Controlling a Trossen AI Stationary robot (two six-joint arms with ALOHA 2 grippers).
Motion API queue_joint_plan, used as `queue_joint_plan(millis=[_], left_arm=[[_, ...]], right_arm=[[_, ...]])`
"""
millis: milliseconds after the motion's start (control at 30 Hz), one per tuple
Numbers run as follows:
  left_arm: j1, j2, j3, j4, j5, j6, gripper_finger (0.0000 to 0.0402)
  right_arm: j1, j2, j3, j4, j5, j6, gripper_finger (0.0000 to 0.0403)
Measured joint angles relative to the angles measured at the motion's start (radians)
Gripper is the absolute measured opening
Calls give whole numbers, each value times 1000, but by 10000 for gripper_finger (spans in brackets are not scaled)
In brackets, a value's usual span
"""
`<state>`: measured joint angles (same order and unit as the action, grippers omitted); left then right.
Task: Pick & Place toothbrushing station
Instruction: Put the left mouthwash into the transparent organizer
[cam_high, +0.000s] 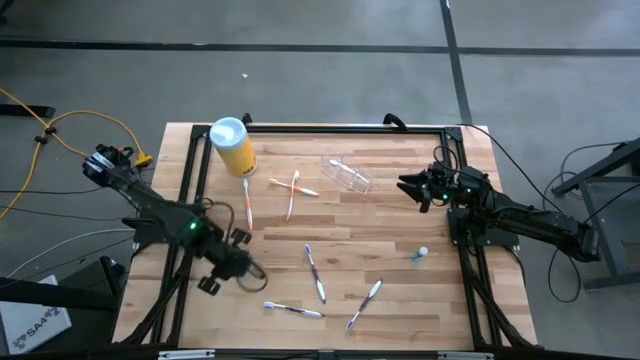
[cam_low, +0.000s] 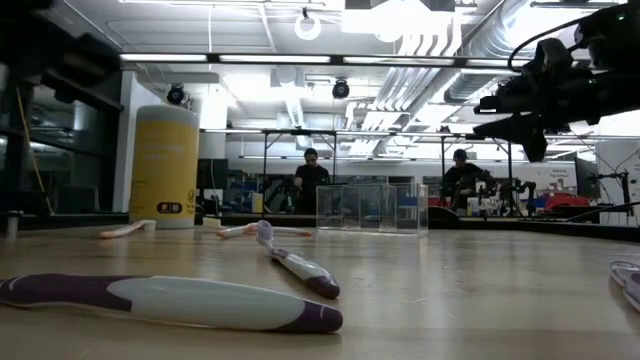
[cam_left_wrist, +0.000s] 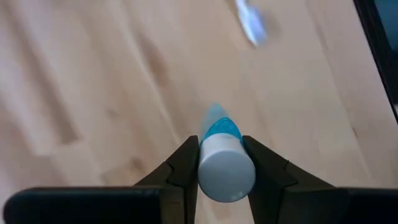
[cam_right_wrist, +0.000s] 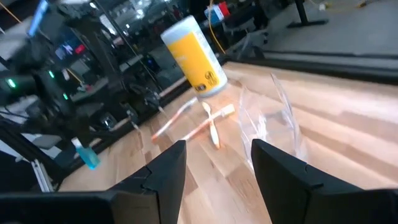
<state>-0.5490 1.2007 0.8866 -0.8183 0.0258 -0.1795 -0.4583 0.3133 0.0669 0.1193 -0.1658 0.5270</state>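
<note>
Toothbrushing station (cam_high: 347, 173): clear plastic holder lying on its side on the table (cam_high: 400, 300), toward the far edge, right of centre in the high view; upright-looking clear box (cam_low: 371, 207) in the low view, mid-distance. Touched by neither arm.

Right gripper (cam_high: 409, 187): just right of the station, raised above the table, pointing at it; jaws partly open, nothing between them. Same clear holder (cam_right_wrist: 272, 121) just ahead of its two dark fingers (cam_right_wrist: 166, 171) in the right wrist view.

Left gripper (cam_high: 237, 268): over the near left part of the table, well apart from the station; jaws closed on a small tube (cam_left_wrist: 222, 163) with white cap and blue body.

Yellow canister (cam_high: 233, 146) with pale lid at the far left corner. Toothbrushes scattered across the wood: crossed pair (cam_high: 293, 189) left of the station, purple-and-white ones (cam_high: 316, 272) nearer the front. Small blue item (cam_high: 420, 256) near the right side. Two people (cam_low: 311, 178) seated in the room beyond.
</note>
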Motion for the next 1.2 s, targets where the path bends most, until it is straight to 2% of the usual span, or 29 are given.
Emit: queue_joint_plan(millis=[200, 400, 500, 700, 967, 1200], left_arm=[[190, 0, 80, -8, -59, 17, 89], [362, 25, 170, 23, -113, 74, 89], [445, 73, 239, 27, -164, 90, 89], [597, 244, 387, 20, -163, 164, 89], [696, 469, 641, -68, -152, 272, 89], [754, 558, 810, -66, -152, 336, 89]], right_arm=[[0, 0, 0, -90, 4, 0, 174], [0, 0, 0, -102, 9, 0, 174], [0, 0, 0, -101, 9, -7, 174], [0, 0, 0, -101, 2, -8, 174], [0, 0, 0, -102, -16, -8, 174], [0, 0, 0, -101, -18, -27, 174]])
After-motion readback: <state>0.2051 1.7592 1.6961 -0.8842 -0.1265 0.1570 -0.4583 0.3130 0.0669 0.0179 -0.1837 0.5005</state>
